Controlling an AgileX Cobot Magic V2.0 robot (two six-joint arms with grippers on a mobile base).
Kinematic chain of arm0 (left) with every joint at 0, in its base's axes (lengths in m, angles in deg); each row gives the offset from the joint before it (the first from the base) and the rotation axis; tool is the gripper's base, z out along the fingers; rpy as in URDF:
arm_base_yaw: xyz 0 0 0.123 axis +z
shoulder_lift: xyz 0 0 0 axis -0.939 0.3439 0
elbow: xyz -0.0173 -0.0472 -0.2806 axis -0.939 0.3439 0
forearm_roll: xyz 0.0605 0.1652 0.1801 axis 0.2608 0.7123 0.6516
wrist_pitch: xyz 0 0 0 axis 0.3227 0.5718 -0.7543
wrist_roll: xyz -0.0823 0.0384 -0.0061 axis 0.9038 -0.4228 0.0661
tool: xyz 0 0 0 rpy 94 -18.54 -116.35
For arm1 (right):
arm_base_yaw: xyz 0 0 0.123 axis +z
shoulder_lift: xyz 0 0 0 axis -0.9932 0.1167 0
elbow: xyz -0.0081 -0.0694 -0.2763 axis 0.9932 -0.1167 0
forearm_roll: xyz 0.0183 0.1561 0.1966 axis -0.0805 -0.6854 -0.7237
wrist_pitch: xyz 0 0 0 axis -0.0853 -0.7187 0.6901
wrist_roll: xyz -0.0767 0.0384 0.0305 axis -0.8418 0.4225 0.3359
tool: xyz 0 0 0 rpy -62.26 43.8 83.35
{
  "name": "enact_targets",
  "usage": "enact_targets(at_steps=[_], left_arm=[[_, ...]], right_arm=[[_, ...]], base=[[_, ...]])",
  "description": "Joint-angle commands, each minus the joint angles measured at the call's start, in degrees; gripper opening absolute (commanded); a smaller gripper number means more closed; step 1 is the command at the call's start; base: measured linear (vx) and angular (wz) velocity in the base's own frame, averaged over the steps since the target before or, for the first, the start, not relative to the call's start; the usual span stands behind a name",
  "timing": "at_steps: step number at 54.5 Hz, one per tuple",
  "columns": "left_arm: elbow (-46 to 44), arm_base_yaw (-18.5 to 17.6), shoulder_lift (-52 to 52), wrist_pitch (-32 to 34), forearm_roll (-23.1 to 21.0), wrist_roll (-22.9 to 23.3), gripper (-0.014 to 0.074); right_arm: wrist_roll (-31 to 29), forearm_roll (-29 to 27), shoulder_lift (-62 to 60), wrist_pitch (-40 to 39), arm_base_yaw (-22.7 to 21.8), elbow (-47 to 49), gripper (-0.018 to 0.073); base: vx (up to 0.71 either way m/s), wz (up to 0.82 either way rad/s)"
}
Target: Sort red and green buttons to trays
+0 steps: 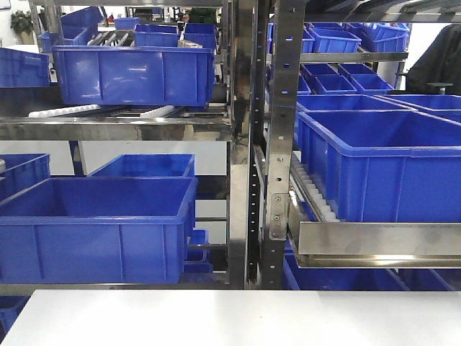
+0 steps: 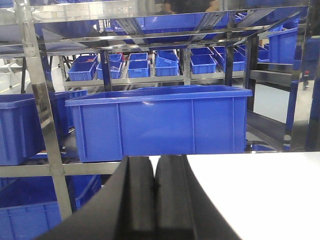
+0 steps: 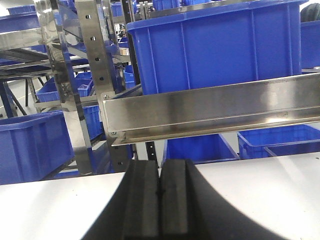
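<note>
Left wrist-mounted view: the left gripper [image 2: 155,172] hangs at the left edge of the white tabletop [image 2: 260,195]. Its two black fingers are pressed together with nothing between them, and it faces a blue crate [image 2: 160,122] on the steel rack [image 2: 42,100]. Right wrist-mounted view: the right gripper [image 3: 160,175] is likewise closed tight and empty above the tabletop, facing a steel rail [image 3: 210,107] under a second blue crate [image 3: 215,45]. No view shows the buttons or trays, so their place relative to either gripper cannot be told.
</note>
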Motion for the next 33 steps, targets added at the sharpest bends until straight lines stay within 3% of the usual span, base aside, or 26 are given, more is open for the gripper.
enact_targets(at_steps=[1, 33], left_arm=[[-1.12, -0.1, -0.88, 4.61, -0.44, 0.04, -0.0006], [-1.12, -0.1, -0.88, 4.61, -0.44, 0.04, -0.0006]], right_arm=[[-0.23, 0.25, -0.69, -4.81, -0.3, -0.76, -0.0009], [-0.23, 0.25, -0.69, -4.75, -0.3, -0.76, -0.0009]], base=[[0.0, 0.0], [0.0, 0.0]])
